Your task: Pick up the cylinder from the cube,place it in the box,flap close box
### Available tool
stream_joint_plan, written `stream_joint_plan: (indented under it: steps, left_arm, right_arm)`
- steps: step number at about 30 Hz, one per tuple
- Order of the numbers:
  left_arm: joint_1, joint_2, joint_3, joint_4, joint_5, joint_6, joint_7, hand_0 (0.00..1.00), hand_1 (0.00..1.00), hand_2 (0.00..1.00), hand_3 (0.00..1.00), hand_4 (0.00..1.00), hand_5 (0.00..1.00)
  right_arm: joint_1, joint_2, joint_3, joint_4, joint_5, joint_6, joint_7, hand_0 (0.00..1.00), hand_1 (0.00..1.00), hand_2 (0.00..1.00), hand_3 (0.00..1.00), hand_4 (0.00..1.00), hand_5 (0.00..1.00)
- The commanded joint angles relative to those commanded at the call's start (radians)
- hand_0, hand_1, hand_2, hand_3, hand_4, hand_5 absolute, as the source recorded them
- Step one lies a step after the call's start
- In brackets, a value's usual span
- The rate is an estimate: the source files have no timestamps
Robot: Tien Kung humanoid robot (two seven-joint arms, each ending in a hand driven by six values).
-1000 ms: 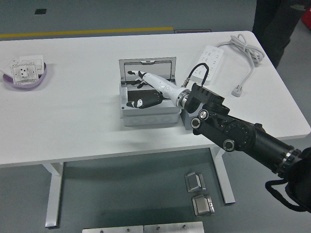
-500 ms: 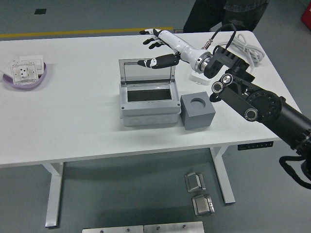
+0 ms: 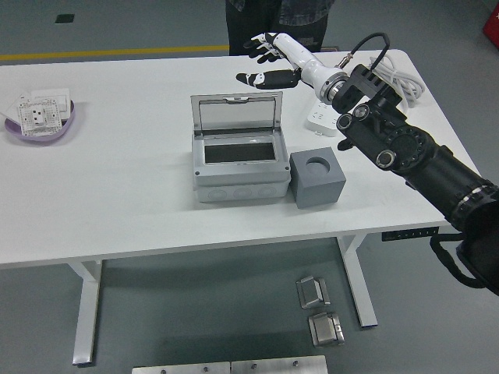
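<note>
A grey box stands mid-table with its clear-paned lid upright and open. Its inside looks dark; I cannot see the cylinder in it. A grey cube sits right of the box, its round top hole empty. My right hand has black fingers. It hovers above and behind the lid's top right corner, fingers spread, holding nothing. The left arm is out of view.
A purple bowl with white socket plates sits at the far left. A white power strip and its cable lie behind my right arm. A person stands at the far edge.
My right hand came out of the box, rose over the lid and moved back and right. A person at the far side has moved left.
</note>
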State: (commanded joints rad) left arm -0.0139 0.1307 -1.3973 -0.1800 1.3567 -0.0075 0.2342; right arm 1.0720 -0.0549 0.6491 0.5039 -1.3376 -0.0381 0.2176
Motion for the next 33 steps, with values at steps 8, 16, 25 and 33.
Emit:
stream_joint_plan:
  steps: [8,16,25,33]
  left_arm:
    - [-0.002,-0.003,0.015,0.000,-0.004,-0.002,-0.005,0.693,0.676,0.693,0.811,0.775,0.463]
    - [0.005,-0.005,0.033,0.000,-0.020,-0.002,-0.010,0.693,0.677,0.690,0.810,0.772,0.454]
    - [0.012,-0.005,0.041,0.000,-0.037,0.000,-0.017,0.693,0.677,0.689,0.810,0.771,0.451]
    - [0.025,-0.009,0.042,0.000,-0.048,0.002,-0.020,0.694,0.677,0.687,0.809,0.769,0.446]
  right_arm:
    - [-0.022,0.026,-0.073,-0.015,0.026,-0.008,0.007,0.795,0.691,0.713,0.782,0.850,0.403]
    - [-0.045,-0.004,-0.112,0.056,0.025,-0.013,0.001,0.804,0.692,0.711,0.779,0.834,0.422]
    - [-0.077,-0.065,-0.150,0.197,-0.014,-0.021,-0.024,0.804,0.691,0.710,0.778,0.832,0.421]
    - [-0.138,-0.126,-0.181,0.351,-0.059,-0.022,-0.060,0.789,0.684,0.712,0.781,0.827,0.426]
